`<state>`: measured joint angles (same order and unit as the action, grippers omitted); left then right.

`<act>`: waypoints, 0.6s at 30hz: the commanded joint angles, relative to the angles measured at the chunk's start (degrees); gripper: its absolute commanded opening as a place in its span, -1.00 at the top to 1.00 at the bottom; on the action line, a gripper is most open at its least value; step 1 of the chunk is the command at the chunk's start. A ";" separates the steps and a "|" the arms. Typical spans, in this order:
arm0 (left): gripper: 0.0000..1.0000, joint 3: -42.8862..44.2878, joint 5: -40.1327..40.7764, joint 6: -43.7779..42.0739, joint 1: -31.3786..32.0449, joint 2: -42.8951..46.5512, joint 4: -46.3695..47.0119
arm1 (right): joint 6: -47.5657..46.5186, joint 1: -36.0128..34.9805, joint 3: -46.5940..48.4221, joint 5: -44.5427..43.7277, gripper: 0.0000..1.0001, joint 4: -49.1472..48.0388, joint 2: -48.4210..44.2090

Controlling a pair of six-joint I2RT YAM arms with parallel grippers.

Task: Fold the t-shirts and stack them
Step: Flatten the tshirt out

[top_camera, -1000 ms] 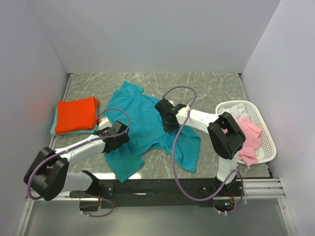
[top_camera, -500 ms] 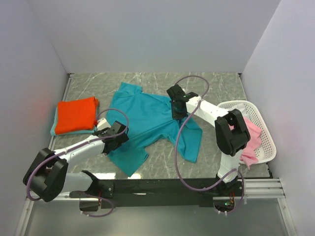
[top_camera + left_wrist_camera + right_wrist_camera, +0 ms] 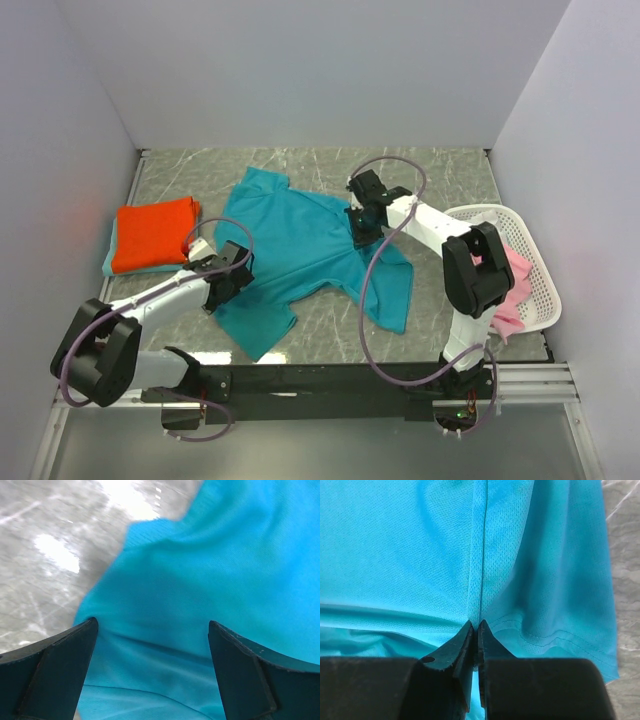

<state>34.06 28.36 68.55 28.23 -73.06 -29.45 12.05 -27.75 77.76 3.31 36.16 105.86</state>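
A teal-blue t-shirt lies spread and rumpled on the marble table. My right gripper is shut on its cloth near the right sleeve; in the right wrist view the jaws pinch a seam of the teal-blue t-shirt. Over the shirt's lower left part stands my left gripper, open, with only teal cloth between its fingers. An orange-red t-shirt lies folded at the left on a light teal one. A pink t-shirt hangs from the basket.
A white mesh basket sits at the right edge of the table. White walls close in the back and both sides. Grey marble tabletop shows behind the shirt and the black rail runs along the near edge.
My right gripper has pulled the shirt's right side toward the back right, stretching the cloth flatter. The left gripper has shifted slightly left and back over the shirt's lower left.
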 commanded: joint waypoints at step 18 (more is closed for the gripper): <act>-0.99 0.92 -0.24 -5.19 -8.45 -3.41 -2.54 | -11.52 12.89 6.97 13.57 0.85 1.10 -1.54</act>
<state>35.24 27.88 64.90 20.75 -75.09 -29.10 5.87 -16.25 81.14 16.03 36.56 104.40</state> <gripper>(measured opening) 0.994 0.078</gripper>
